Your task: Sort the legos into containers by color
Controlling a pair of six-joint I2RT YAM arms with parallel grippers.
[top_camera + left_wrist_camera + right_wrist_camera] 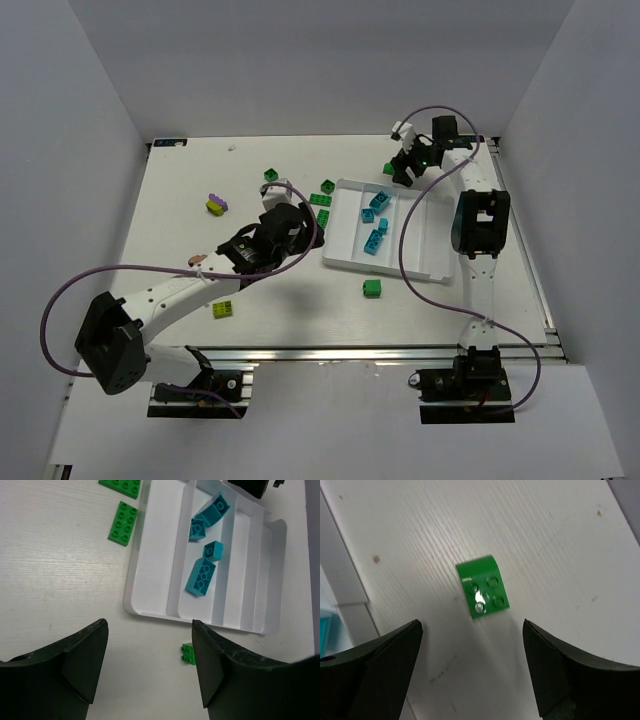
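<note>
Cyan studded plastic bricks (pixel 201 575) lie in the flat white plastic tray (pixel 150 570); left tool (pixel 149 630) and right tool (pixel 471 625) gape empty, the latter over a green plastic brick (pixel 482 592).

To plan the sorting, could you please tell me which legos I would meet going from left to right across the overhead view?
purple brick → dark green brick → green plates → cyan bricks in the white tray

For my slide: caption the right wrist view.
Right gripper, jaws open, above a green lego on the table beside the tray.
</note>
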